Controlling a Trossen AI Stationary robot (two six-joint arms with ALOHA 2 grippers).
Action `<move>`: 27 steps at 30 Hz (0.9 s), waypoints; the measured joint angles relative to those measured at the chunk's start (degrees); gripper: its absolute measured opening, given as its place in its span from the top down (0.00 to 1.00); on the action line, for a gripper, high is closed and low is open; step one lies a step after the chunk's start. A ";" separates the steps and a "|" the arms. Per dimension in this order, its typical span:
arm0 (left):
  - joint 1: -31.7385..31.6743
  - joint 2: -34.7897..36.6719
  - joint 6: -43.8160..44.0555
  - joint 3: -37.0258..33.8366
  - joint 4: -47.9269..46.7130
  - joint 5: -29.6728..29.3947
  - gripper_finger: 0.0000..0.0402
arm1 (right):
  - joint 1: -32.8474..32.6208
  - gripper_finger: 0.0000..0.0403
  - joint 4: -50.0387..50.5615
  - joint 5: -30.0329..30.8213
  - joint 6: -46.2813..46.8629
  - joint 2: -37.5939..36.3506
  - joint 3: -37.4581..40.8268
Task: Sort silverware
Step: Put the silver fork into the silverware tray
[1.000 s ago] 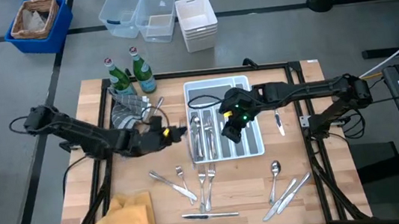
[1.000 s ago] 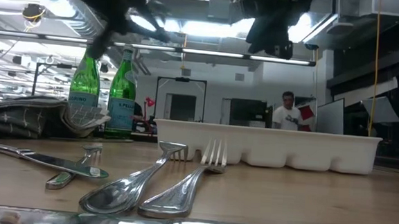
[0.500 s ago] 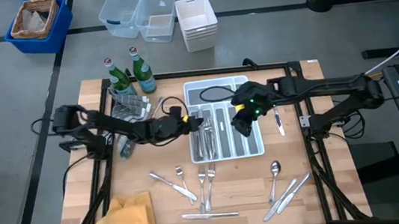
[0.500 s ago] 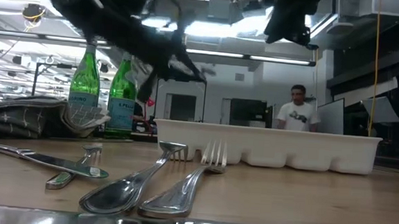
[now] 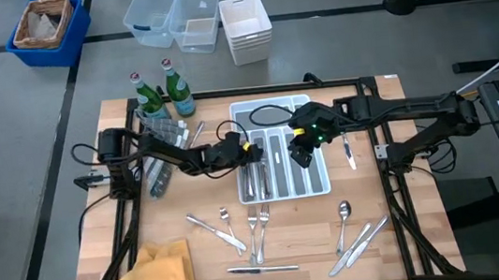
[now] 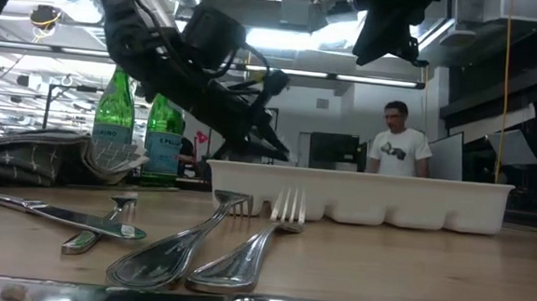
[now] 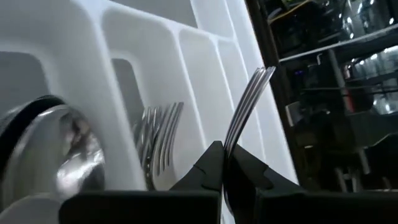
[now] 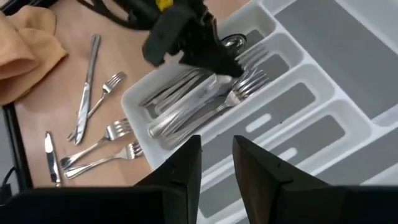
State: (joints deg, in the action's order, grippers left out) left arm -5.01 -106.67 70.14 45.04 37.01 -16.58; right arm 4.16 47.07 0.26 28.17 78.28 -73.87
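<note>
Fork [image 7: 245,109] in left pincer [image 7: 222,163], tines toward tray [image 5: 323,186].

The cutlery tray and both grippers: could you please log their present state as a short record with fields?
left gripper: shut on a fork, over the tray's left end
fork: tines pointing away from the gripper, above the compartments
tray: white, forks in its left compartments, right ones bare
right gripper: open, holding nothing, above the tray
loose silverware: lying on the table in front of the tray
</note>
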 joint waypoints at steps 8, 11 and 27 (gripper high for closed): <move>-0.02 -1.05 -0.12 1.49 -7.93 0.00 0.99 | -0.02 0.76 -0.25 0.28 0.01 0.00 0.00; -0.02 -0.99 -0.10 1.59 -8.92 -0.10 0.99 | -0.02 0.76 -0.28 0.34 0.01 0.00 0.00; 0.02 -0.64 -1.17 1.63 -9.54 -0.13 0.82 | -0.02 0.76 -0.50 1.60 0.01 0.00 0.00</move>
State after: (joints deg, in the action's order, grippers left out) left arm -4.99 -107.31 68.97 46.68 27.47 -16.71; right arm 4.14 46.58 1.86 28.18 78.28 -73.87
